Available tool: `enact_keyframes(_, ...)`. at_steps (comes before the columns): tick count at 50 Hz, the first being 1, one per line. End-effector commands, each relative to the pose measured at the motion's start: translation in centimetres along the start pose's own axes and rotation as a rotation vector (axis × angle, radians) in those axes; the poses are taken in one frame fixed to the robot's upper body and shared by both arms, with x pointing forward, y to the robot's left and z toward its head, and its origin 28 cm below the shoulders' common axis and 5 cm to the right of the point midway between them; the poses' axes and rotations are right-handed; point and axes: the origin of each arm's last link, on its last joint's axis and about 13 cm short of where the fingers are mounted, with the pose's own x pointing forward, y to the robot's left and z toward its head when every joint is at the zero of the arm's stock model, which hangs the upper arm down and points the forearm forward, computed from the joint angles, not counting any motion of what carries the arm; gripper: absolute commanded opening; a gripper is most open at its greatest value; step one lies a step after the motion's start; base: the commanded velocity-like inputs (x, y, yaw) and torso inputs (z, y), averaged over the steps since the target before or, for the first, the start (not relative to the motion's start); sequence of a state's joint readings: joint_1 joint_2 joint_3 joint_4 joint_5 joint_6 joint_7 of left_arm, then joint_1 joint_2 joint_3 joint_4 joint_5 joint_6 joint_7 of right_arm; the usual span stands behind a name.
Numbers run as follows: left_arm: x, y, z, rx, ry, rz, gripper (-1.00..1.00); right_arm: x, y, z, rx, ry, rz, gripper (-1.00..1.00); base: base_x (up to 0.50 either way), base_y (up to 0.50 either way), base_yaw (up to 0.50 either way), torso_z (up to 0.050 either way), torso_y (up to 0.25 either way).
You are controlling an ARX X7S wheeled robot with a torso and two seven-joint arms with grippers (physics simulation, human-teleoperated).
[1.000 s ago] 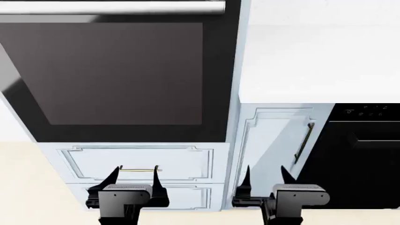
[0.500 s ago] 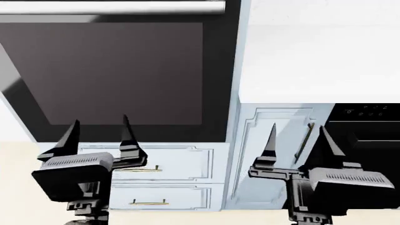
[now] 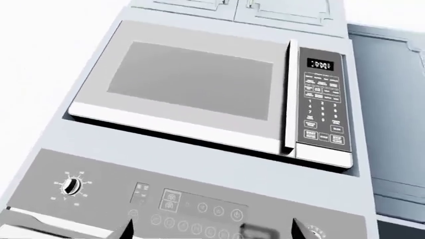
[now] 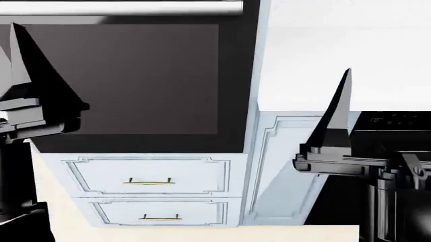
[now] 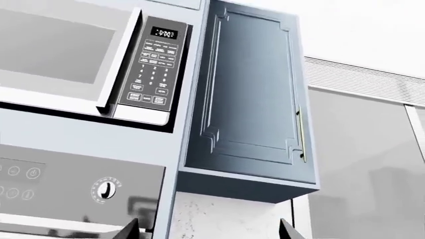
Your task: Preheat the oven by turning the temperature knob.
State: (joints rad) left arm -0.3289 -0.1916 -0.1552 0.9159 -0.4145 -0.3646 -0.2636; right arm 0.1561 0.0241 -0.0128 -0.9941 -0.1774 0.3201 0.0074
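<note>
Both arms have risen since a second ago: the left pincer (image 4: 30, 108), then low before the drawers (image 4: 149, 190), now stands at the head view's left edge against the oven (image 4: 128, 75) door, and the right pincer (image 4: 340, 151) has climbed beside the cabinet door (image 4: 283, 161). Only one pointed black finger of each shows there; the wrist views show two tips well apart with nothing between, so both are released. The oven fills the upper left of the head view: dark flat glass, a silver bar handle (image 4: 121, 7) above. Its grey control strip carries round touch icons and a ribbed knob (image 3: 70, 185) at one end, another knob (image 5: 106, 187) at the other. Above sits a microwave (image 3: 199, 94); its keypad reads "START" and "STOP CLEAR".
</note>
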Motion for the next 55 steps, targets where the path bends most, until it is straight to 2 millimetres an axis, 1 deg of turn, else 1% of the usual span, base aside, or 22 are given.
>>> enact_keyframes(1,0.20,-0.31,1.95,-0.017,-0.090,-0.020,1.00,0.18,-0.32,1.27,-0.008,-0.078,-0.005,1.00,0.00,0.23,0.00,0.000,0.000)
enact_keyframes(30,0.00,-0.40,2.46,-0.025,-0.099,-0.029,1.00,-0.03,-0.11,1.33,-0.004,-0.083,0.008,1.00,0.00,0.38,0.00,0.000,0.000)
enact_keyframes(55,0.03,-0.43,2.48,-0.025,-0.098,-0.030,1.00,-0.08,-0.12,1.32,-0.005,-0.081,0.011,1.00,0.00,0.39,0.00,0.000,0.000)
